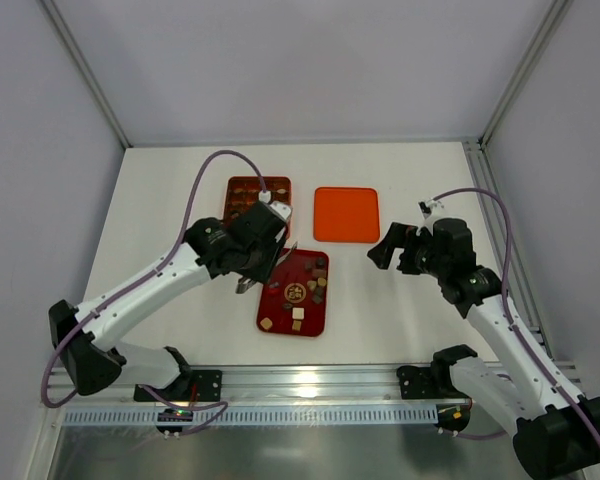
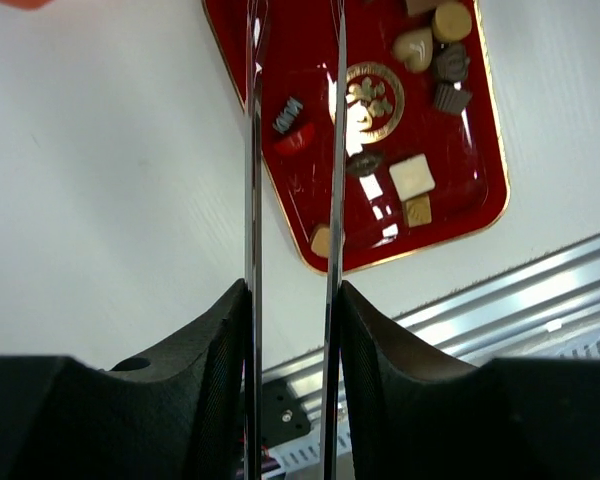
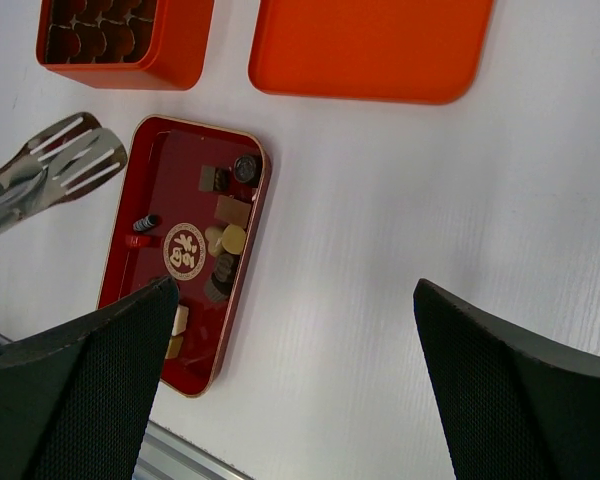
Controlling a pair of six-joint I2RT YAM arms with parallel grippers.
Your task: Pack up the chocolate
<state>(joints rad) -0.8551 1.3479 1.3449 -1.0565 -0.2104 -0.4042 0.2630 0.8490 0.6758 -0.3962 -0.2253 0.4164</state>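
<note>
We find only one mark: a round gold emblem (image 2: 368, 100) in the middle of the dark red tray (image 1: 320, 320). Its signs are too fine for us to read.

The chocolate (image 2: 412, 178) lies loose in this tray, just below the centre of the top view. One group of dark, tan and cream pieces is at the upper right end of the tray, some more are at the lower end, and a striped dark piece is beside the emblem. The pieces are small squares and rounds, so we cannot give them a direction. The long axis of the tray runs up and down the top view, leaning a little to the right at the top.

The left gripper (image 2: 292, 310) is closed on metal tongs (image 3: 55, 165) – their two blades, apart from each other, reach over the left side of the tray. The right gripper (image 3: 292, 300) stands wide open with nothing in it, to the right of the tray, over the white table (image 1: 160, 200). The orange box (image 3: 130, 60) with cells and a flat orange lid (image 3: 370, 45) lie side by side above the tray in the frame.
</note>
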